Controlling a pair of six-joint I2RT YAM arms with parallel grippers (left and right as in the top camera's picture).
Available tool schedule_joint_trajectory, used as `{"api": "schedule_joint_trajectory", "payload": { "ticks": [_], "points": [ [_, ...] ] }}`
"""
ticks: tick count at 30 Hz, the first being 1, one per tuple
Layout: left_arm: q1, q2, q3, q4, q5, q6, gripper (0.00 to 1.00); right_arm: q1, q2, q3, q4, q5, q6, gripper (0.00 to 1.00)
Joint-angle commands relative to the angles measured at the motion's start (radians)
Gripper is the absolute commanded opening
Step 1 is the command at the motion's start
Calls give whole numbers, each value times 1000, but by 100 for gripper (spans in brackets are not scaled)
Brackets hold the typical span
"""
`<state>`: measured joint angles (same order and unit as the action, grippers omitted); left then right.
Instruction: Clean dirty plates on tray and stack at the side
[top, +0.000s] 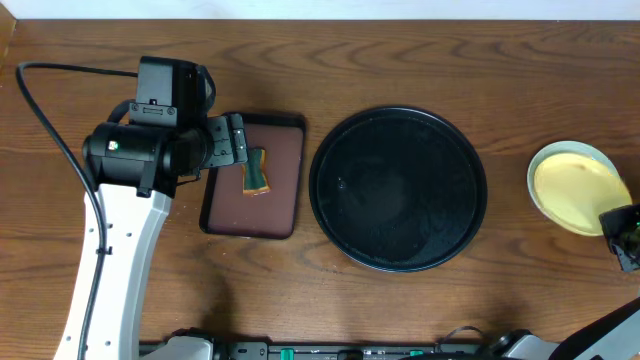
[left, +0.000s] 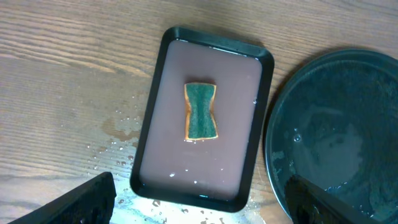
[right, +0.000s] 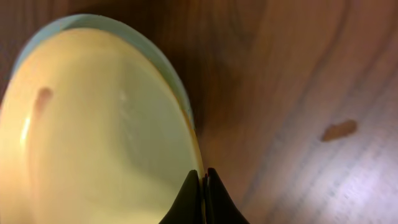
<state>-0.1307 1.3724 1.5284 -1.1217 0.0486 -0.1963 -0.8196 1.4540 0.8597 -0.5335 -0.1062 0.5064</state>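
Note:
The pale yellow plate (top: 575, 190) lies at the table's right side on top of another plate, whose light blue rim (right: 168, 65) shows beneath it. A third plate cannot be made out. The yellow plate (right: 99, 124) has a faint brownish mark near its left. My right gripper (top: 622, 232) is at its lower right edge, fingers (right: 202, 177) shut on the rim. My left gripper (top: 238, 140) is open and empty (left: 199, 205), above the rectangular tray. The round black tray (top: 398, 188) in the middle holds no plates and looks wet (left: 336, 137).
A rectangular black tray (top: 250, 232) of brownish water holds a green and orange sponge (top: 256, 172), also in the left wrist view (left: 201, 112). Water drops lie on the wood around that tray (left: 155, 84). A small brown spot (right: 339, 129) marks the table right of the plates.

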Motion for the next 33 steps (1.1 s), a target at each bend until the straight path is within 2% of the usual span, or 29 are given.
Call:
{"api": "schedule_joint_trajectory", "payload": {
  "ticks": [1,2,3,7,10,13,19,24,26,27,28,33],
  "points": [
    [3,-6,9,-3,-9,9,88,17,-6,-16,38,-43,-18,18],
    [3,-6,9,-3,-9,9,88,21,-6,-16,51,-45,-18,33],
    [3,-6,9,-3,-9,9,88,24,-8,-15,57,-54,-18,40],
    [3,-6,9,-3,-9,9,88,44,-51,-12,72,-253,-28,53],
    [3,-6,9,-3,-9,9,88,122,-130,-10,104,-430,-63,55],
    [3,-6,9,-3,-9,9,88,265,-232,-8,93,-453,-115,55],
    [3,-6,9,-3,-9,9,88,791,-404,-8,59,-224,-249,54],
    [3,-6,9,-3,-9,9,88,1122,-439,15,87,-70,-351,53],
    [3,-6,9,-3,-9,9,88,1225,-443,31,87,-40,-359,57],
    [3,-6,9,-3,-9,9,88,1278,-447,37,88,-27,-359,66],
    [3,-6,9,-3,-9,9,88,1320,-448,39,89,-20,-359,99],
    [3,-6,9,-3,-9,9,88,1456,-451,38,72,-29,-359,99]
  ]
}}
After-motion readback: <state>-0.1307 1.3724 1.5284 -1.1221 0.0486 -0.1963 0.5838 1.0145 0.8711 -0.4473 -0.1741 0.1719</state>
